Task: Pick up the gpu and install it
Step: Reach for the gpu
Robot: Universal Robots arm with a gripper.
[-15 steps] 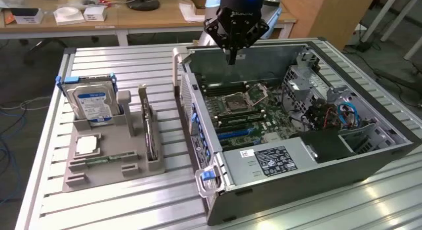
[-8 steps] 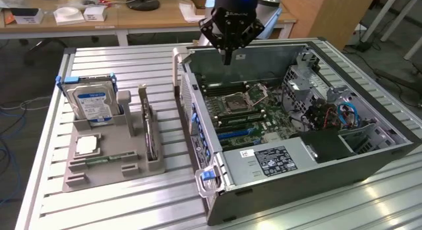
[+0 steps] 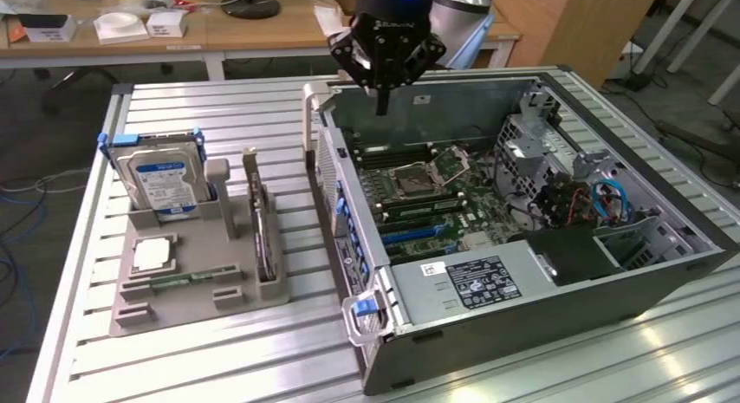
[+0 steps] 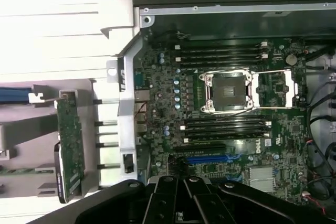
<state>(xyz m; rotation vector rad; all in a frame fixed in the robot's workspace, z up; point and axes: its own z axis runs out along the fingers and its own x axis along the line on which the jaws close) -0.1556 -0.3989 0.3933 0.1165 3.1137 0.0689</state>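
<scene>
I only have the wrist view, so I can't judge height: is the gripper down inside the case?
Observer: No, the gripper hangs above the open case, clear of the board.
Operator: Is the gpu upright?
Observer: Yes, the gpu stands on edge in a gray holder beside the case.
</scene>
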